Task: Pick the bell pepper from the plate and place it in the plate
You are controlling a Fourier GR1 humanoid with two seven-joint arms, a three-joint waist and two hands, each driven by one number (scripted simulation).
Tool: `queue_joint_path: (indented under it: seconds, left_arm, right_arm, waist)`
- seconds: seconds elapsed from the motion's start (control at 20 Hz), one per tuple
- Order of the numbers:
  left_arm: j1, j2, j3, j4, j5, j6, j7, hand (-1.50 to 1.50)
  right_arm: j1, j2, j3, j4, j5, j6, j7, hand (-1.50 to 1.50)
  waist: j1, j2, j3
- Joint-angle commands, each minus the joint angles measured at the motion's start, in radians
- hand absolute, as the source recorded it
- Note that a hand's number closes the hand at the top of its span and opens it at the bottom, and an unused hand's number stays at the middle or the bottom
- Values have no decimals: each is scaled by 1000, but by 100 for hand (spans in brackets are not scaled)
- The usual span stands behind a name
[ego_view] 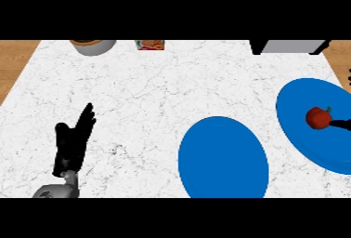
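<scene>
A red bell pepper [317,117] with a green stem lies on the blue plate [302,95] at the right edge of the counter. A second blue plate [223,160], with nothing on it, sits nearer me in the middle. Only a small black part of my right hand [341,124] shows, coming in from the right edge and reaching the pepper's right side; the rest is out of view. My left hand [72,139] rests open at the lower left, fingers straight and pointing up, far from both plates.
Along the counter's far edge stand a grey bowl [93,45], a small colourful box [151,44] and a grey appliance with black legs [288,46]. Wooden floor shows past the left and right ends of the white marble counter [158,93].
</scene>
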Motion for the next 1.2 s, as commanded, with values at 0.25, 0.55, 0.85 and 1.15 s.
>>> queue_joint_path:
  seconds: [0.25, 0.55, 0.85, 1.15]
  left_arm:
    - [33, -12, -17, -50, -17, 8, 15, 0]
    - [14, -9, -5, -29, -14, 0, 10, 0]
    - [20, 31, 19, -88, 0, -28, 54, 0]
    - [-52, -3, 12, 30, -14, -27, 19, 0]
  right_arm:
    - [23, -110, -123, 168, -174, 204, -117, -150]
    - [76, -131, -95, 204, -195, 275, -238, -150]
    - [53, -93, -41, 197, -191, 206, -244, -150]
    - [77, -98, -13, 259, -192, 97, -278, -150]
  waist:
    - [13, 5, 0]
    - [12, 7, 0]
    - [15, 4, 0]
    - [12, 7, 0]
